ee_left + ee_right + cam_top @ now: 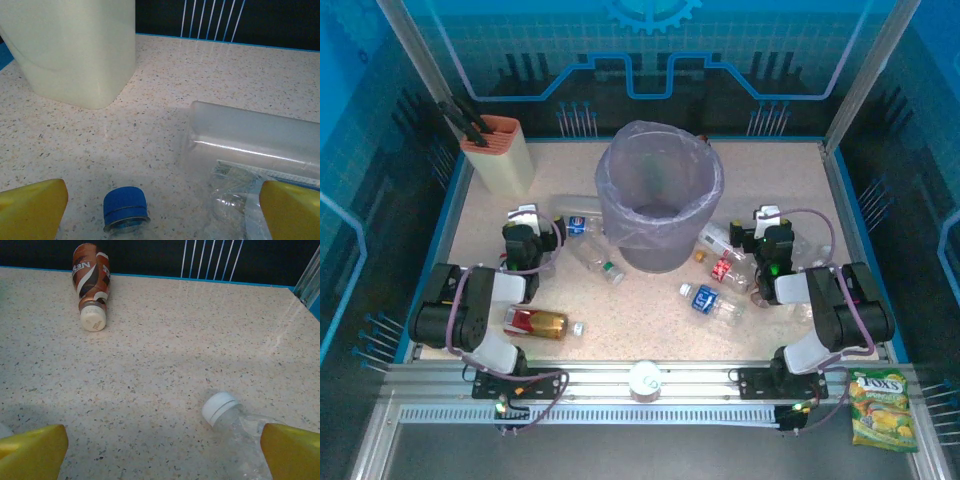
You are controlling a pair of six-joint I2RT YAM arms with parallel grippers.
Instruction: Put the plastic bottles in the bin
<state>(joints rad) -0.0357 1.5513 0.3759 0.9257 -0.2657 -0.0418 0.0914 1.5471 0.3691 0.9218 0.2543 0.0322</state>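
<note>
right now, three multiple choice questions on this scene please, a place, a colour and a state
1. Where is the beige orange-topped knife block? A far left corner B near right corner C dead centre
2. What colour is the plastic bottle cap between the fingers of the left gripper? A red B blue C white
3. The amber-red plastic bottle is: A standing B lifted C lying down

1 A, it stands at the far left corner of the table. 2 B, the left wrist view shows a blue cap. 3 C, it lies flat on the table.
</note>
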